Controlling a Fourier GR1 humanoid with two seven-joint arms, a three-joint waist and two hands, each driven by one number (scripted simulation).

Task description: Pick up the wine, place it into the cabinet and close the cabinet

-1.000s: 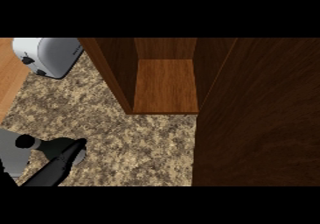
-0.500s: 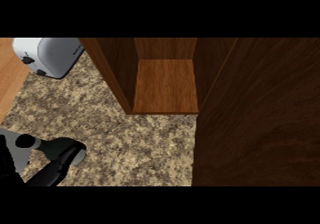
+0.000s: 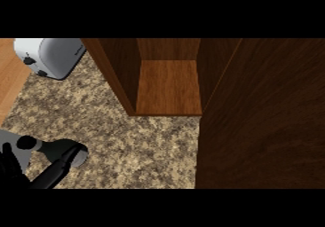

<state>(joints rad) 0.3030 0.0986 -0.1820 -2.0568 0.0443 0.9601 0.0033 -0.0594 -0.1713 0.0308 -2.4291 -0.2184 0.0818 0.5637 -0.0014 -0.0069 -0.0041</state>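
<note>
A wine bottle shows at the lower left of the head view. The wooden cabinet point(image 3: 168, 88) stands open at the back of the counter, and its shelf is bare. A wide dark wooden panel point(image 3: 263, 124), apparently the cabinet's door, fills the right side of the view. My left hand point(image 3: 57, 164) is at the lower left edge over the counter, its black fingers straight and holding nothing. It is well short of the cabinet. My right hand is out of sight.
A white toaster point(image 3: 47, 55) stands at the back left. The speckled stone counter point(image 3: 126, 137) stretches between my hand and the cabinet. A strip of light wood point(image 3: 8, 75) runs along the left edge.
My left hand has shifted and turned slightly at the lower left corner. The cabinet, the panel and the toaster have not moved.
</note>
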